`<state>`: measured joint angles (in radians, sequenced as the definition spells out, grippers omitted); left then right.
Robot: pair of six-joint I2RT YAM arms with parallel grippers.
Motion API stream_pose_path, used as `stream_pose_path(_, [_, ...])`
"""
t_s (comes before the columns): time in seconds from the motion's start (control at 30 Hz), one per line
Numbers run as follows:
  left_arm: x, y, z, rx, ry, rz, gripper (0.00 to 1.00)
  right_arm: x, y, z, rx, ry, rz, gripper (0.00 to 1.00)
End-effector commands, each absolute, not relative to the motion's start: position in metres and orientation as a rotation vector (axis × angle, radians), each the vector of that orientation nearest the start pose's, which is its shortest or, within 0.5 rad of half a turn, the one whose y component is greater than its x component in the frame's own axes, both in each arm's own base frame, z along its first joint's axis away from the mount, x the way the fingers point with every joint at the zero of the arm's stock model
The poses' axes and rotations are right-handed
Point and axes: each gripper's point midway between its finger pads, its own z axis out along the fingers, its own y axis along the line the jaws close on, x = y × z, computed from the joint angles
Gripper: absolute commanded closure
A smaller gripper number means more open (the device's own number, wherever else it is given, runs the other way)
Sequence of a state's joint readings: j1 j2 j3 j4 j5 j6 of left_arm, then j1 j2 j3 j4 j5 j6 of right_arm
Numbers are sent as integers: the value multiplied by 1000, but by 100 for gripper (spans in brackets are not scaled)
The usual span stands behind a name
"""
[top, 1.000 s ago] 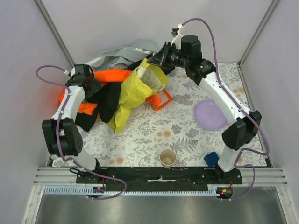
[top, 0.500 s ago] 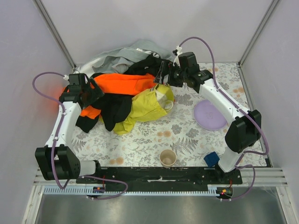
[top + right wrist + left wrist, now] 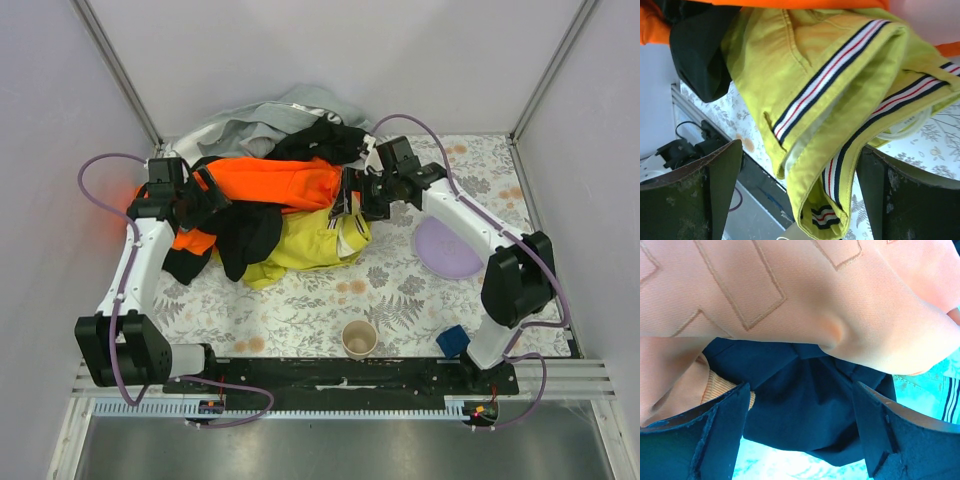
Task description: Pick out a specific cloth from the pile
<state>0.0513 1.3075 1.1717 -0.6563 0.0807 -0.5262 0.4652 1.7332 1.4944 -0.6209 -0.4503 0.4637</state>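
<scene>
Chartreuse cloth touching pile | left jaws apart | right jaws apart, empty

There is one yellow-green cloth, one orange garment, one grey garment, at least two black garments, one purple plate, one paper cup and one small blue object.

On the floral table, a purple plate, a paper cup and a small blue block.
</scene>
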Motion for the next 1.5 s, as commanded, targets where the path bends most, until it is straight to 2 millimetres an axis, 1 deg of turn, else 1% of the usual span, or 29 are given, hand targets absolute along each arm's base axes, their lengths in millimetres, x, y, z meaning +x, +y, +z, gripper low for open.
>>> stream_pose_path(0.0, [357, -28, 195, -558, 2306, -367, 12, 330, 306, 175, -289, 2565, 1081, 2])
stream_pose_path(0.07, [357, -30, 193, -550, 2315, -375, 13, 326, 318, 155, -316, 2625, 1065, 2])
stream_pose_path(0.1, [357, -32, 193, -550, 2315, -378, 13, 323, 324, 146, -343, 2651, 1037, 2])
stream_pose_path(0.13, [358, -31, 194, -550, 2312, -379, 13, 320, 330, 133, -369, 2687, 988, 2])
stream_pose_path(0.17, [358, -32, 194, -548, 2313, -382, 13, 319, 338, 127, -412, 2695, 968, 2])
stream_pose_path(0.23, [358, -34, 195, -542, 2309, -392, 13, 314, 352, 107, -522, 2725, 870, 2])
stream_pose_path(0.3, [358, -37, 197, -537, 2306, -405, 14, 313, 368, 94, -640, 2730, 781, 2])
stream_pose_path(0.33, [359, -37, 197, -541, 2306, -413, 14, 309, 372, 83, -694, 2758, 731, 2])
stream_pose_path(0.37, [359, -40, 198, -532, 2304, -422, 14, 306, 376, 75, -740, 2775, 668, 2])
stream_pose_path(0.4, [359, -41, 199, -529, 2302, -429, 14, 301, 376, 57, -791, 2814, 584, 2])
stream_pose_path(0.43, [360, -42, 198, -530, 2305, -433, 14, 298, 376, 47, -832, 2829, 508, 2])
stream_pose_path(0.5, [360, -44, 199, -526, 2306, -441, 14, 296, 374, 33, -891, 2833, 384, 3])
stream_pose_path(0.53, [361, -44, 200, -525, 2303, -442, 15, 294, 375, 29, -905, 2837, 374, 10])
stream_pose_path(0.57, [361, -45, 199, -521, 2305, -443, 15, 292, 375, 26, -908, 2848, 385, 23])
stream_pose_path(0.6, [362, -45, 200, -521, 2304, -445, 15, 291, 376, 25, -918, 2851, 399, 37])
stream_pose_path(0.63, [362, -45, 200, -521, 2304, -445, 15, 291, 378, 28, -917, 2849, 415, 55])
stream_pose_path(0.67, [363, -45, 200, -519, 2304, -446, 15, 290, 381, 32, -923, 2840, 439, 66])
stream_pose_path(0.7, [363, -46, 201, -516, 2304, -449, 15, 293, 383, 38, -917, 2828, 461, 79])
stream_pose_path(0.73, [364, -46, 202, -513, 2303, -450, 16, 295, 384, 48, -907, 2811, 484, 91])
stream_pose_path(0.77, [365, -46, 201, -513, 2304, -450, 16, 298, 387, 62, -897, 2781, 520, 98])
stream_pose_path(0.8, [366, -46, 201, -512, 2304, -452, 16, 300, 390, 75, -892, 2754, 564, 100])
stream_pose_path(0.87, [367, -46, 201, -513, 2306, -455, 17, 311, 394, 111, -863, 2672, 637, 100])
stream_pose_path(0.97, [369, -48, 202, -503, 2301, -464, 17, 329, 401, 188, -815, 2492, 771, 100])
stream_pose_path(1.03, [372, -49, 202, -503, 2298, -469, 17, 345, 399, 247, -758, 2341, 857, 100])
stream_pose_path(1.13, [376, -47, 199, -513, 2303, -459, 18, 359, 387, 335, -652, 2112, 990, 100])
stream_pose_path(1.17, [378, -47, 197, -516, 2307, -456, 18, 359, 383, 366, -632, 2018, 1047, 100])
stream_pose_path(1.27, [382, -45, 193, -531, 2320, -449, 18, 355, 363, 444, -584, 1758, 1147, 100])
stream_pose_path(1.37, [386, -46, 187, -540, 2342, -445, 18, 347, 336, 515, -536, 1535, 1169, 100])
stream_pose_path(1.47, [389, -43, 181, -556, 2362, -424, 18, 346, 306, 570, -456, 1370, 1126, 100])
